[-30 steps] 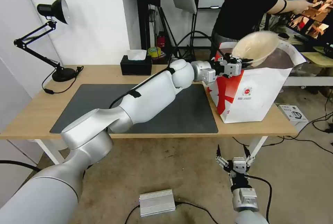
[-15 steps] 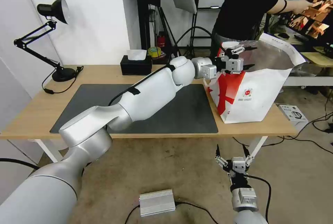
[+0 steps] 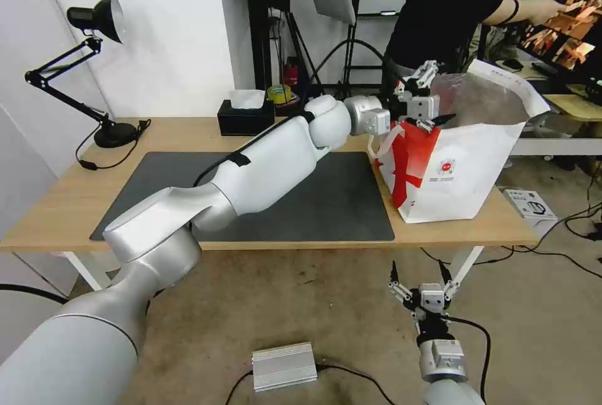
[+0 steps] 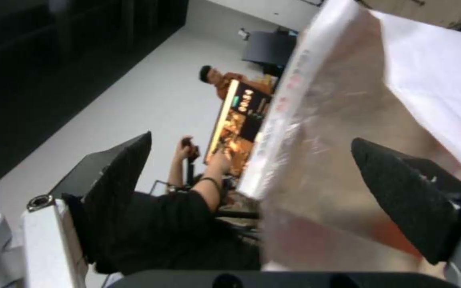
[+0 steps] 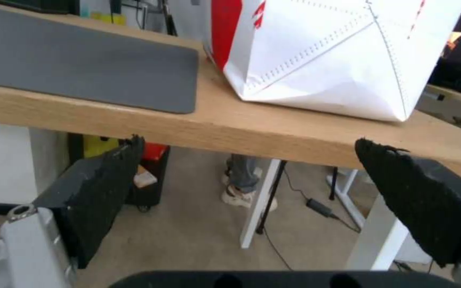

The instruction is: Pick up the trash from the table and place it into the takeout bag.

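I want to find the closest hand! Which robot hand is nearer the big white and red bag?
Left. The left gripper hangs open at the takeout bag's top edge; the right gripper waits open below the table.

Left claw [image 3: 433, 94] outstretched, agape; right claw [image 3: 421, 273] low, agape.

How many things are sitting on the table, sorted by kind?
Lamp: 1
Tissue box: 1
Mat: 1
Takeout bag: 1
Total on the table: 4
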Tool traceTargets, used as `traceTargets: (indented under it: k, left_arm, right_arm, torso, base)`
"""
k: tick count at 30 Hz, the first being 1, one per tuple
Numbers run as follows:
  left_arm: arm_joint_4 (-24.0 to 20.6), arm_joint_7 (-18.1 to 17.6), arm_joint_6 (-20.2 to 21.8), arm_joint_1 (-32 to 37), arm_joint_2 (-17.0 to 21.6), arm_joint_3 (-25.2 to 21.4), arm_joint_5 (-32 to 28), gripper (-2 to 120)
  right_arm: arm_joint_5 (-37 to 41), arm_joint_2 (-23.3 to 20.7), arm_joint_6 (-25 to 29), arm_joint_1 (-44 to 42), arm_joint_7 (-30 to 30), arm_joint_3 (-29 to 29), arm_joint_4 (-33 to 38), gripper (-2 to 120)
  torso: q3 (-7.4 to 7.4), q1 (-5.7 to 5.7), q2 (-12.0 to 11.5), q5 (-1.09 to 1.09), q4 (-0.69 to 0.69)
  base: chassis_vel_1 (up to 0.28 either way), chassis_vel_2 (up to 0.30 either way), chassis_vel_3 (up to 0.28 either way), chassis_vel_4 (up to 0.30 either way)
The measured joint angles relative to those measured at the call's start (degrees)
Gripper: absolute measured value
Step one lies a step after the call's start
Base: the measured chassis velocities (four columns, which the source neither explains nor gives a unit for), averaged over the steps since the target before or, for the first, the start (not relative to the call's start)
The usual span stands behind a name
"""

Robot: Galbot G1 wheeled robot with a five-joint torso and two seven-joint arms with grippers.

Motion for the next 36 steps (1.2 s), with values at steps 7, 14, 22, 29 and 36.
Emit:
traceTargets:
  k: [7,14,22,29,36]
  left_arm:
    - [0.2,-1.2,0.1,-1.2,0.9,-1.3,-0.6,100]
    - [-0.6,-1.7,1.5,-3.6,5.1,-4.4,-2.4,100]
    - [-5.8,-3.3,5.8,-5.7,14.4,-8.7,-8.4,100]
    - [-14.4,-5.0,10.6,-4.6,28.4,-11.4,-13.6,100]
    - [-21.4,-6.3,13.9,-0.8,37.9,-16.0,-15.4,100]
  right_arm:
    - [0.0,-0.1,0.0,0.3,0.0,0.0,0.0,100]
    - [0.0,0.0,0.0,0.7,0.0,0.1,-0.3,100]
    - [0.1,0.0,0.0,0.9,0.0,0.3,0.2,100]
    - [0.2,-0.4,0.0,0.8,0.0,0.4,0.6,100]
    - [0.3,-0.6,0.0,0.9,0.0,0.3,0.6,100]
  torso:
    - [0.00,0.00,0.0,0.00,0.00]
    - [0.00,0.00,0.0,-0.01,0.01]
    - [0.00,0.00,0.0,-0.02,0.00]
    - [0.00,0.00,0.0,-0.03,0.01]
    - [0.00,0.00,0.0,-0.02,0.01]
  base:
    - [0.000,0.000,0.000,0.000]
    - [0.000,0.000,0.000,0.000]
    - [0.000,0.000,0.000,0.000]
    - [0.000,0.000,0.000,0.000]
    - [0.000,0.000,0.000,0.000]
